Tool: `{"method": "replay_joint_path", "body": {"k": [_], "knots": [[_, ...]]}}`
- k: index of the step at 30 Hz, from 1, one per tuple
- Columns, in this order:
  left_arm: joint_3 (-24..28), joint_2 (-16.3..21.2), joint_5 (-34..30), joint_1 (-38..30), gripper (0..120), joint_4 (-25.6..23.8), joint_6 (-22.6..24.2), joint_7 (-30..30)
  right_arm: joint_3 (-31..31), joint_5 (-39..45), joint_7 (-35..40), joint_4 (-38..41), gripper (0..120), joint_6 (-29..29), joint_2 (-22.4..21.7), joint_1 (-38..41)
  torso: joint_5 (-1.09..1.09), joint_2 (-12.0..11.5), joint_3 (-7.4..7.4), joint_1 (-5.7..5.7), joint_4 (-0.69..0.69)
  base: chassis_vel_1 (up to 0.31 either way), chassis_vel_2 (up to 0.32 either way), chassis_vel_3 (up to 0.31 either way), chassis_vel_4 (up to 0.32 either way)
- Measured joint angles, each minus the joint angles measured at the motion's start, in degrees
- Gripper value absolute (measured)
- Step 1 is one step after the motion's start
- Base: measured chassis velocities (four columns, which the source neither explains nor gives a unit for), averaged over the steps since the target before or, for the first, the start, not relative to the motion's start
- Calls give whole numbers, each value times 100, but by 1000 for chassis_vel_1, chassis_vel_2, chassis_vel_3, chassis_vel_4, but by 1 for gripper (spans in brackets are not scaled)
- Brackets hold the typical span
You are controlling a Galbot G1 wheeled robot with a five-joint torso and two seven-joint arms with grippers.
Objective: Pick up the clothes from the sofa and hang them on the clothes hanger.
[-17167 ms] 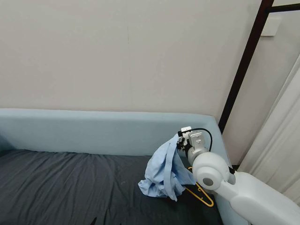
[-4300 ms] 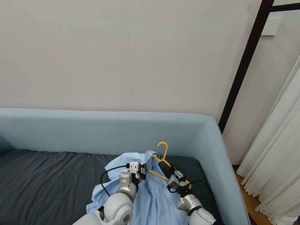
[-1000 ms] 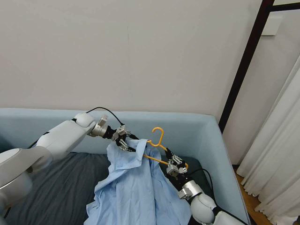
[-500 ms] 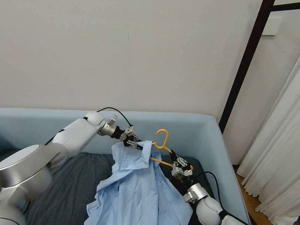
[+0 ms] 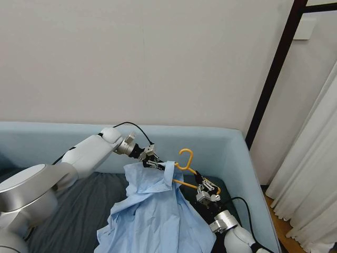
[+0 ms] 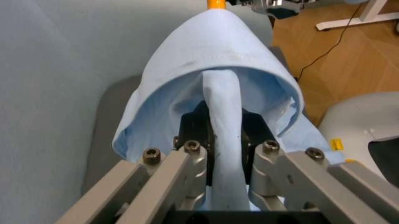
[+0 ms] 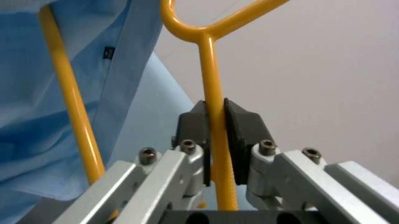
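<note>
Pale blue in cloth, hung as a shirt (image 5: 152, 211) over the dark seat cushion (image 5: 84, 211) of the sofa (image 5: 79, 147), lower folds spread on that cushion, collar end raised. Sat partly on the yellow hanger (image 5: 184, 151), collar close under the hook and one shoulder over the bar. Was pinched at the collar by the left gripper (image 5: 155, 163), clamped tight on the cloth, a strip of it running between the fingers (image 6: 187, 161). Was borne up through the hanger's straight rod, gripped in turn by the right gripper (image 5: 207, 188), black pads (image 7: 243, 123) pressed to the yellow rod from both sides below the hook. Reached in from the robot's left along the sofa back with the one arm, rose from low on the right with the other. Stood toward the sofa's right-hand end, near a dark pole (image 5: 274, 74) and a white curtain (image 5: 316, 174), under a plain wall (image 5: 131, 63).
</note>
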Motion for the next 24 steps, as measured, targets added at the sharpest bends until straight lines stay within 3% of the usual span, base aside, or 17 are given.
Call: {"method": "replay_joint_path", "body": {"k": [1, 5, 8, 11, 16, 19, 24], "knots": [[0, 0, 0, 0, 7, 0, 0, 0, 0, 0, 0, 0, 12, 0, 0, 0, 0, 0, 0, 0, 0, 0, 0, 0, 0], [-68, 212, -93, 81, 7, -129, 8, -124, 55, 243, -162, 263, 32, 134, -142, -172, 0, 0, 0, 0, -1, 0, 0, 0, 0], [-132, 311, -146, 120, 7, -144, 3, -210, 73, 494, -232, 508, 41, 145, -237, -298, 0, 0, 0, 0, -2, 0, 0, 0, 0], [-400, 466, -206, 261, 7, -157, -68, -368, 231, 656, -307, 945, 55, 275, -361, -607, 0, 1, 0, 0, -1, 0, 0, 0, 0], [-682, 685, -358, 486, 7, -286, -83, -531, 465, 843, -355, 1312, 69, 388, -455, -985, -1, 0, -1, 0, -2, 0, 0, 0, 0], [-958, 976, -415, 791, 7, -560, -81, -600, 524, 1394, -347, 1522, 84, 328, -553, -1387, 0, 1, -1, 0, -1, 0, 0, 0, 0], [-1278, 1272, -419, 1185, 7, -880, -67, -629, 327, 2238, -395, 1279, 98, -13, -640, -1450, 0, 1, -1, -1, -2, 0, 0, 0, 0]]}}
